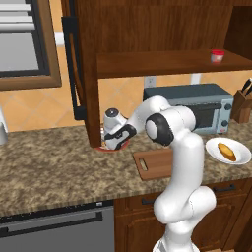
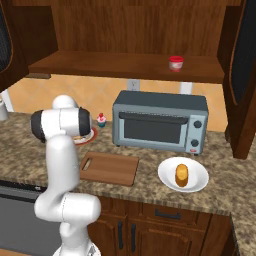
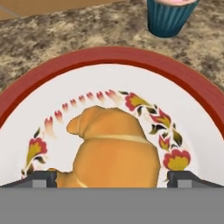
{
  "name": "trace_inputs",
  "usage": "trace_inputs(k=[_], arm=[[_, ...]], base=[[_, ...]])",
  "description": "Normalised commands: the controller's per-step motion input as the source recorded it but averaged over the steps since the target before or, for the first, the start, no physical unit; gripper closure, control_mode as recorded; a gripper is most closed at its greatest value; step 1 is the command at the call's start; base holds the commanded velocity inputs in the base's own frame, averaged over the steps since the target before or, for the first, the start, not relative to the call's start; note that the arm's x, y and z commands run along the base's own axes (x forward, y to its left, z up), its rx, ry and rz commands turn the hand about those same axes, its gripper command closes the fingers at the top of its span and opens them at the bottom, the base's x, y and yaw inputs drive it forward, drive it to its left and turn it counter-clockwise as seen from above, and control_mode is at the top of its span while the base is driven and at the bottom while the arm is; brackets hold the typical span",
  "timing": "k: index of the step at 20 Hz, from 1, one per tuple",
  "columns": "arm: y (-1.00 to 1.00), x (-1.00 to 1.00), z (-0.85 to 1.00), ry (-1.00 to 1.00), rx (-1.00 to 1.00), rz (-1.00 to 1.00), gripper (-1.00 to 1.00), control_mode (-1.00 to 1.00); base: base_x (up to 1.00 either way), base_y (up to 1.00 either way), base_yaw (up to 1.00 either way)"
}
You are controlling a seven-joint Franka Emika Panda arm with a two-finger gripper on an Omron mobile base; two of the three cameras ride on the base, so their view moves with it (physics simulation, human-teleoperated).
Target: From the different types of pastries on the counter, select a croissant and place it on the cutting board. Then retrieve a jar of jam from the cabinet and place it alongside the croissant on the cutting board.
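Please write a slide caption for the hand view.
Open end effector straddling the croissant on a red-rimmed plate.

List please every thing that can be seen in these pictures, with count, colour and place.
croissant: 1, golden, on red-rimmed plate
red-rimmed plate: 1, white with flowers, counter left of board
cupcake: 1, pink, blue cup, beside that plate
cutting board: 1, reddish-brown, bare, counter front
oblong pastry: 1, orange-brown, on white plate
white plate: 1, right of board
jam jar: 1, red, cabinet shelf
toaster oven: 1, grey-blue, behind board
knife block: 1, brown, far right
hand: 1, open, fingertips astride croissant
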Motion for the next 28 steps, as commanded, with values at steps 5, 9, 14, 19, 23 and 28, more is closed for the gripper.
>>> trace_inputs(k=[5,9,14,19,23,28], arm=[[0.02,0.10,-0.24,0.00,0.00,0.00,1.00,-1.00],[0.00,0.07,-0.08,0.00,0.00,0.00,1.00,-1.00],[-0.20,-0.21,0.25,-0.03,0.03,0.00,1.00,-1.00],[-0.24,-0.63,0.32,-0.07,0.00,0.00,1.00,-1.00],[-0.29,-0.96,0.24,-0.11,0.00,0.01,1.00,-1.00],[-0.44,-0.86,0.39,-0.10,0.02,0.01,1.00,-1.00]], base=[[0.00,0.00,0.00],[0.00,0.00,0.00],[0.00,0.00,0.00],[0.00,0.00,0.00],[0.00,0.00,0.00],[0.00,0.00,0.00]])
